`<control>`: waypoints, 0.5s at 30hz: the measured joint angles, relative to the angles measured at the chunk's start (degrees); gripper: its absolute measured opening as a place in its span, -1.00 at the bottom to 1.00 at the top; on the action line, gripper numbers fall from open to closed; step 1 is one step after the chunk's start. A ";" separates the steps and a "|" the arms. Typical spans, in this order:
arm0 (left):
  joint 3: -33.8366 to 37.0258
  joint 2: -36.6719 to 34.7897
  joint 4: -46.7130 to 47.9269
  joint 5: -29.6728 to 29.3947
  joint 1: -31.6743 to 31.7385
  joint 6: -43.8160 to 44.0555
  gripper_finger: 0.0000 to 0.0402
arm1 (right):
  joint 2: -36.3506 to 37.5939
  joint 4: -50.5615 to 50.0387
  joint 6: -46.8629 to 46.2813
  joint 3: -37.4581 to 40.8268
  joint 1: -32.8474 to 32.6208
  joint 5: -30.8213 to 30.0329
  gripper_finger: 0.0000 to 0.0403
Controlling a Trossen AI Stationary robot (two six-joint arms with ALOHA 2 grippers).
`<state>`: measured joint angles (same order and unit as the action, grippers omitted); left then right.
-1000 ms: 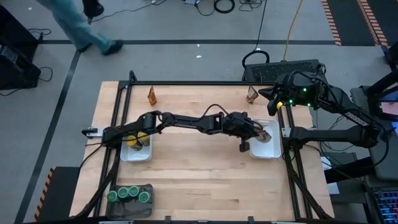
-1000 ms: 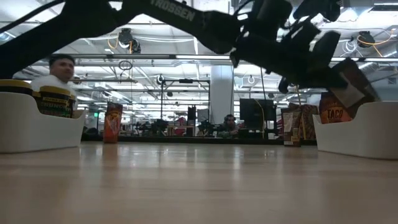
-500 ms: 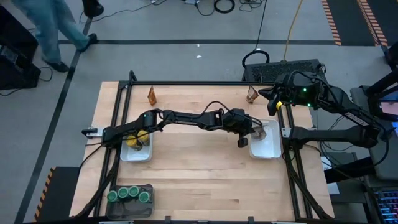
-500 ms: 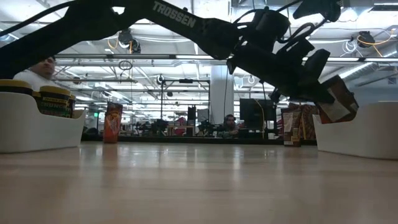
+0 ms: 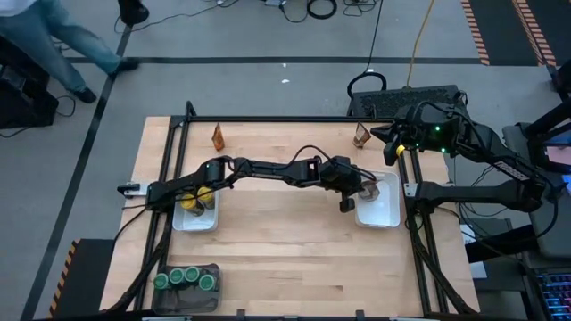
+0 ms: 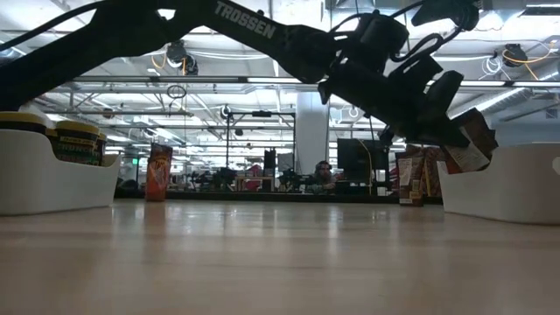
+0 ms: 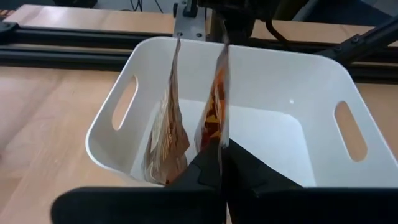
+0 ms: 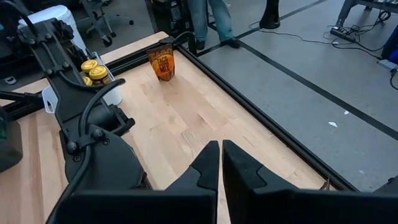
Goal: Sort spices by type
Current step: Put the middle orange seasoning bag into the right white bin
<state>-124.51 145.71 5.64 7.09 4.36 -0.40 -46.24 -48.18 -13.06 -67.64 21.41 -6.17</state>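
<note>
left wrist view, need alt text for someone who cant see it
The left gripper, fingers shut, pinches a brown-orange spice packet upright over a white tray with handle slots. A second packet stands inside the tray beside it, leaning at the near wall. The tray sits on a wooden table with a black frame rail behind it.

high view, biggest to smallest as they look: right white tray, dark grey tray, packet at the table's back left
1. dark grey tray
2. right white tray, close to it, so this order is unsure
3. back-left packet, clearly smallest
</note>
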 joint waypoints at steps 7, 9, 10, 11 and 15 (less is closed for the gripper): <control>0.00 0.00 -0.42 -0.27 0.02 -0.06 -0.67 | 0.00 -0.03 0.00 0.00 -0.02 0.00 -1.00; 0.00 0.00 -0.50 -0.39 0.02 -0.04 -0.60 | 0.00 -0.04 0.00 0.00 0.00 0.00 -1.00; 0.00 0.00 -0.52 -0.44 0.02 -0.04 -0.57 | 0.00 -0.06 0.00 0.00 0.00 0.00 -1.00; 0.00 0.00 -0.56 -0.45 0.02 -0.04 -0.54 | 0.00 -0.07 0.00 0.00 0.00 0.00 -1.00; 0.00 -0.30 -0.04 -0.45 0.09 -0.02 -0.45 | 0.00 -0.08 0.00 0.00 -0.01 0.00 -1.00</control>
<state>-124.51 145.41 5.60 6.63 4.45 -0.43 -46.24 -48.26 -13.06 -67.64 21.40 -6.17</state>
